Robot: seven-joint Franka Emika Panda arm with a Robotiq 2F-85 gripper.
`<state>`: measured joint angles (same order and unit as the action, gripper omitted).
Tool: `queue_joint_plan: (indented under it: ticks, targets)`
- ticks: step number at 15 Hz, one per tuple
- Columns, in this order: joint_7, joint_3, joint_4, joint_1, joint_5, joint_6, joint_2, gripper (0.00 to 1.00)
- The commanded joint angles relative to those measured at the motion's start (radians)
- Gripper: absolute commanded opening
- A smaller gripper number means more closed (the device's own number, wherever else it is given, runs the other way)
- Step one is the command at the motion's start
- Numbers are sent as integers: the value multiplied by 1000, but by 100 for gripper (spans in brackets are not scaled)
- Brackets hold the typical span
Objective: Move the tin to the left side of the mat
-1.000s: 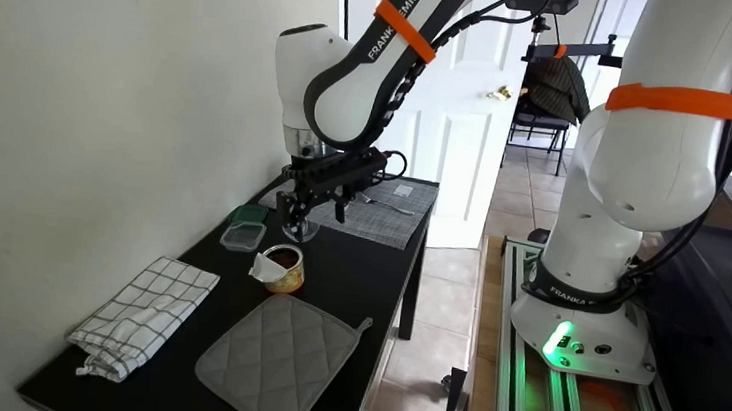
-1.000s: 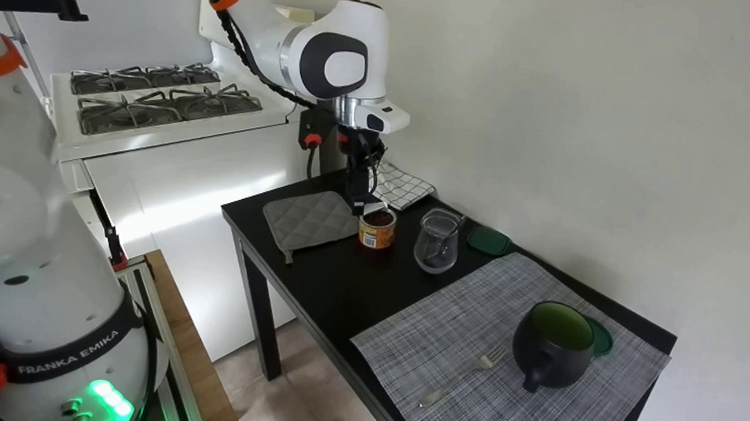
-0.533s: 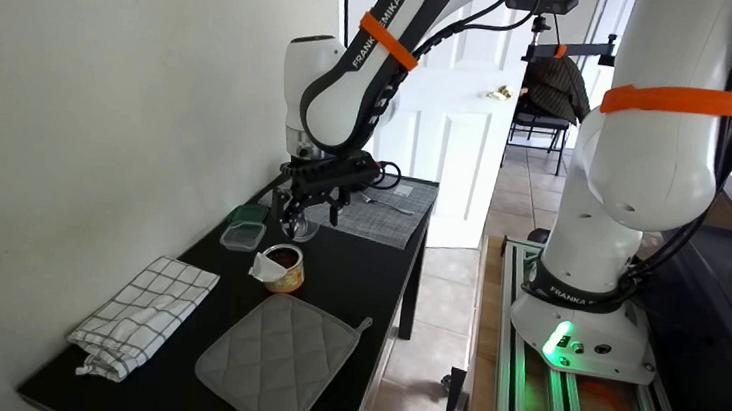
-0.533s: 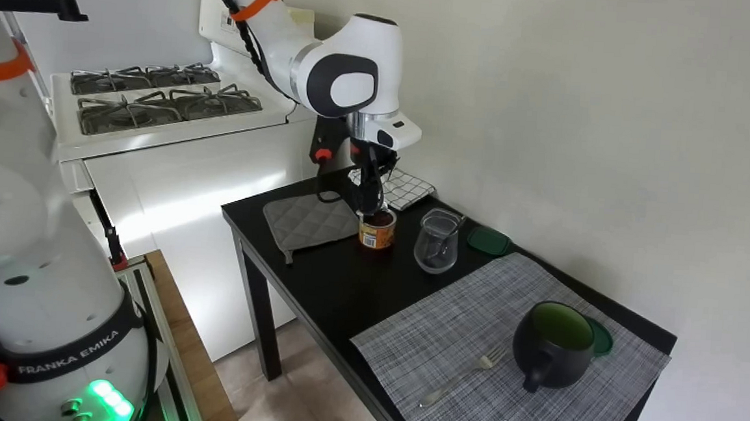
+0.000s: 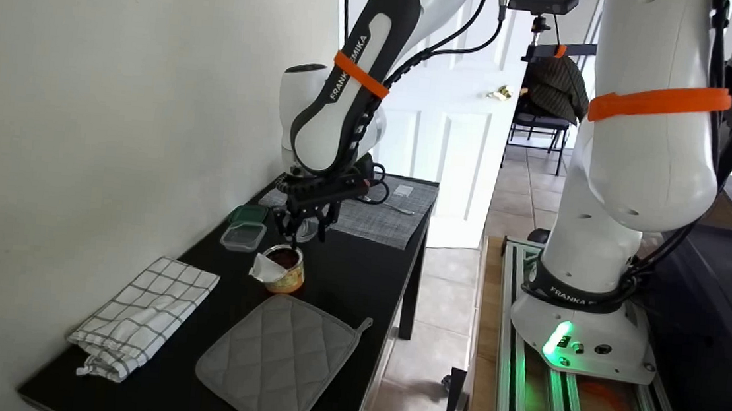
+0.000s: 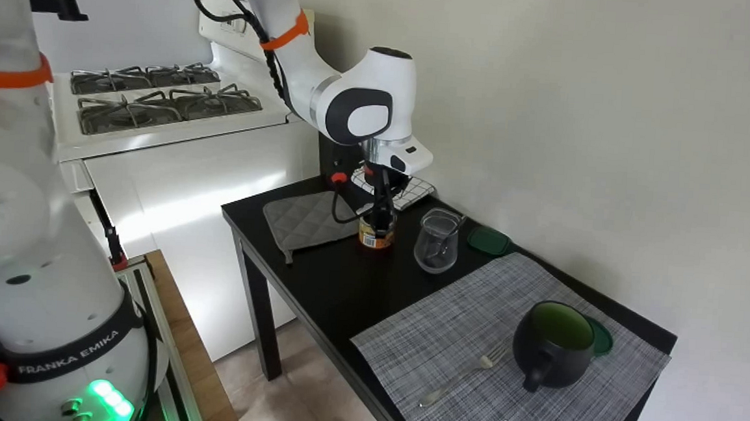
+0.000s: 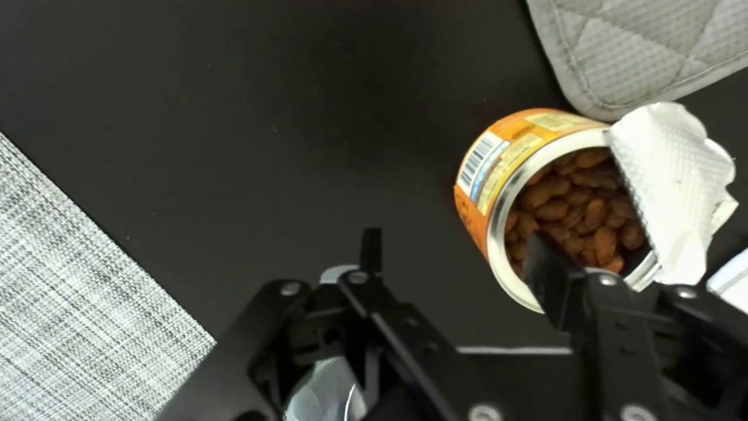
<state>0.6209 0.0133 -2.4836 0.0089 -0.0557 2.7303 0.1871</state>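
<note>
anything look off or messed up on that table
Yes, mildly. The tin has its foil lid peeled only partway: crumpled, it juts past the edge and, in the wrist view, hides part of the opening, with brown nut-like pieces exposed. The checked towel also looks rumpled, bunched at one end.

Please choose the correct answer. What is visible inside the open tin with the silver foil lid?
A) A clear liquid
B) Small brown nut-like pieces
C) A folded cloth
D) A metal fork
B: the wrist view looks into the tin, where many small brown nut-like pieces show beside the partly opened foil lid.
</note>
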Motion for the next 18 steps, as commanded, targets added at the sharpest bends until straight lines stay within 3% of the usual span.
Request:
queue_joint_plan:
  ticks: [1,6,7,9,10,13,18]
  targets:
    - [13,-23,44,40,-20,30,68,50]
    - [1,-26,88,61,-35,21,117,55]
    - [0,-27,95,64,-39,20,124,51]
    - [-6,-26,104,66,-51,18,135,27]
    - [-9,-26,108,66,-57,18,139,27]
    - [-9,-29,113,67,-70,20,142,3]
    - [-9,-39,101,72,-65,8,118,3]
